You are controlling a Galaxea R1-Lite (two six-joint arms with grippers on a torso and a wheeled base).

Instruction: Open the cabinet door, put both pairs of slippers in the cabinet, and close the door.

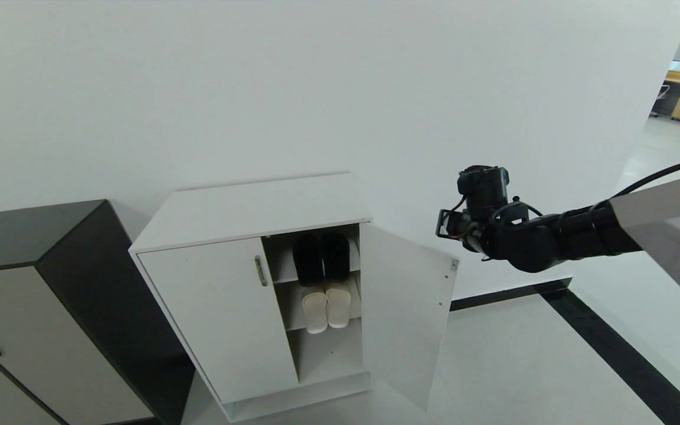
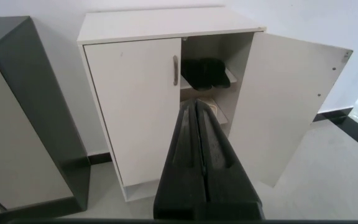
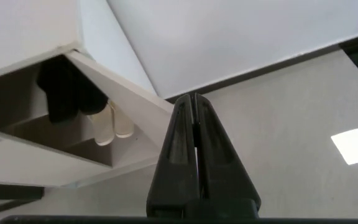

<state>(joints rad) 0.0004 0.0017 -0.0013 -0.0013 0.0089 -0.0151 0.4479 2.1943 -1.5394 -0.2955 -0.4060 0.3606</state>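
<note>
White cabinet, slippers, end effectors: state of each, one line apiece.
White cabinet's right door, swung open.
White cabinet's left door, shut.
Pair of black slippers, on the top shelf.
Pair of cream slippers, on the middle shelf.
Left end effector, shut, empty.
Right end effector, shut, empty.

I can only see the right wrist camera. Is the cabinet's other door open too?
Observer: No, the left door is closed; only the right door stands open.
Operator: Where's my right gripper?
Observer: The right gripper hangs near the right door's top outer corner.
Operator: And my other gripper?
Observer: The left gripper is shut, pointed at the front of the cabinet.
</note>
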